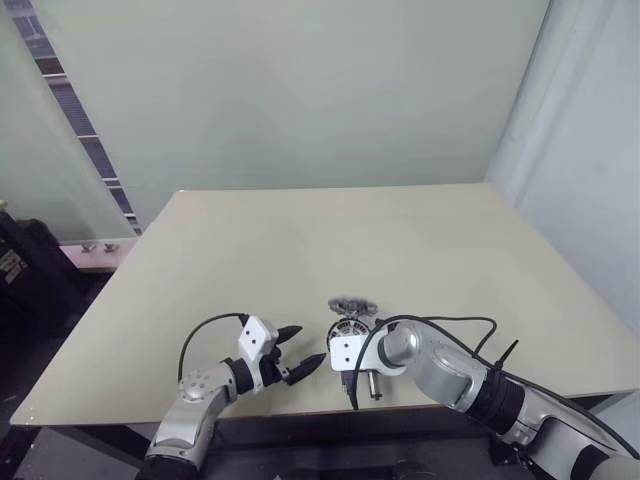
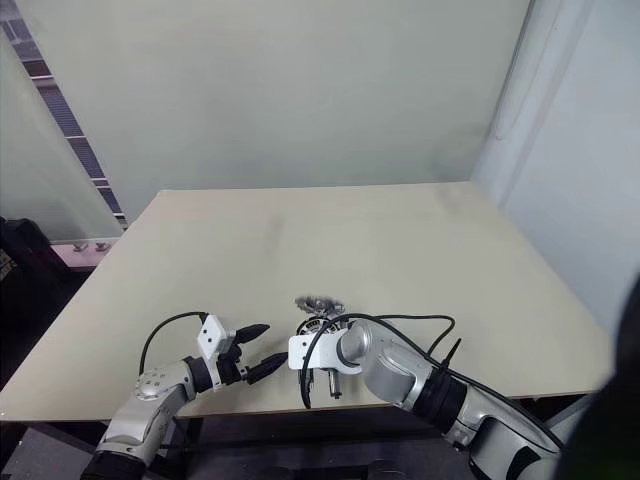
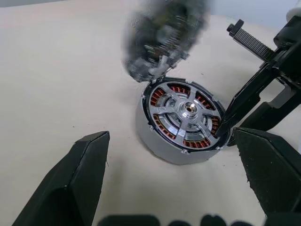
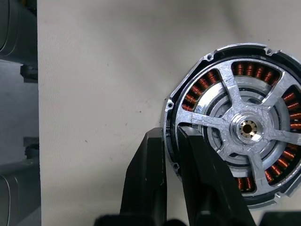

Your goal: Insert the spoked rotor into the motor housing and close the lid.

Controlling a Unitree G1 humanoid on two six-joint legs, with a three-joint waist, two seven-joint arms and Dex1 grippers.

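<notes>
The motor housing (image 3: 155,141) stands near the table's front edge, its copper windings showing between the arms of the spoked rotor (image 4: 247,127), which lies inside it. The finned lid (image 3: 162,33) is tipped up and open at the housing's far rim, also seen as the lid (image 1: 350,305) from the head. My right gripper (image 4: 170,133) points down at the housing, its fingers shut on the rim, one outside and one inside. My left gripper (image 1: 308,343) hovers a little to the left of the housing, open and holding nothing.
The beige table (image 1: 300,230) stretches far behind the housing, and its front edge (image 1: 280,412) runs just under both grippers. A black cable (image 1: 450,325) loops over my right arm. Dark equipment (image 1: 20,270) stands off the table's left side.
</notes>
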